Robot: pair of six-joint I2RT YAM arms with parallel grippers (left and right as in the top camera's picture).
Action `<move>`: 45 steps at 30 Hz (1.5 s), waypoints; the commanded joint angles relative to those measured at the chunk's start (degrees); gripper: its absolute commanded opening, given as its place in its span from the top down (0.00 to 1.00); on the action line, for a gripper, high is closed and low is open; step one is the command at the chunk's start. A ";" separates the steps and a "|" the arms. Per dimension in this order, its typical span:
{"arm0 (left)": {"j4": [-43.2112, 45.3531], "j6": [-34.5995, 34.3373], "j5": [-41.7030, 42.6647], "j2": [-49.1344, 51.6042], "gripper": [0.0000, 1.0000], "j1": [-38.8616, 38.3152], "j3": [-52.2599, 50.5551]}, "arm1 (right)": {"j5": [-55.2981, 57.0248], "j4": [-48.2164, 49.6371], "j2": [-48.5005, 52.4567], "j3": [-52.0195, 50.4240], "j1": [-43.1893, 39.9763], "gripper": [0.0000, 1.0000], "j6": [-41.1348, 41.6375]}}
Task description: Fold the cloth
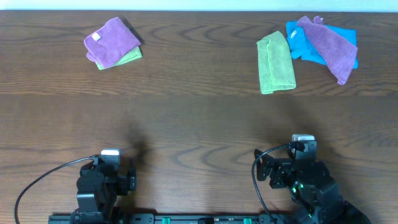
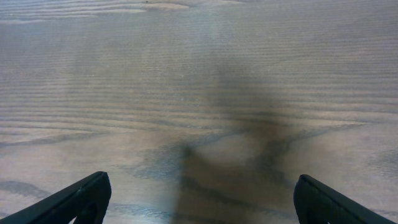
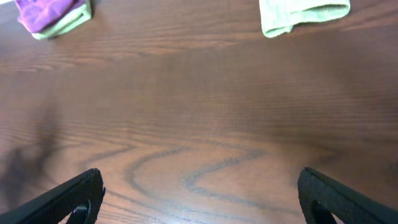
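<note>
A folded green cloth (image 1: 276, 63) lies at the far right of the table; its near edge shows in the right wrist view (image 3: 303, 14). Beside it lie a blue cloth (image 1: 311, 48) with a crumpled purple cloth (image 1: 331, 46) draped over it. At the far left a folded purple cloth (image 1: 111, 40) sits on a folded green one (image 1: 129, 58); both show in the right wrist view (image 3: 46, 14). My left gripper (image 2: 200, 199) is open and empty near the front edge. My right gripper (image 3: 200, 198) is open and empty near the front edge.
The dark wooden table (image 1: 199, 124) stretches between the grippers and the cloths. Both arm bases and black cables (image 1: 37, 183) sit along the front edge.
</note>
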 commanded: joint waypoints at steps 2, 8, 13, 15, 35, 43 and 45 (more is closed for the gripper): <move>-3.52 1.01 -0.44 -0.63 0.05 0.33 -0.26 | 4.42 -1.20 -0.79 -0.98 -4.50 0.01 0.15; -3.52 1.01 -0.44 -0.63 0.05 0.33 -0.26 | 4.79 -0.83 -8.37 -6.43 -15.32 0.01 -12.55; -3.52 1.01 -0.44 -0.63 0.05 0.33 -0.26 | 2.08 0.55 -14.10 -11.47 -24.85 0.01 -20.39; -3.52 1.01 -0.44 -0.63 0.05 0.33 -0.26 | 0.61 1.95 -15.34 -13.20 -27.21 0.01 -22.95; -3.52 1.01 -0.44 -0.63 0.05 0.33 -0.26 | -10.45 6.54 -20.72 -22.95 -31.87 0.01 -32.17; -3.52 1.01 -0.44 -0.63 0.05 0.33 -0.26 | -10.43 7.02 -20.70 -22.95 -31.89 0.01 -32.15; -3.52 1.01 -0.44 -0.63 0.05 0.33 -0.26 | -10.43 7.02 -20.70 -22.95 -31.89 0.01 -32.15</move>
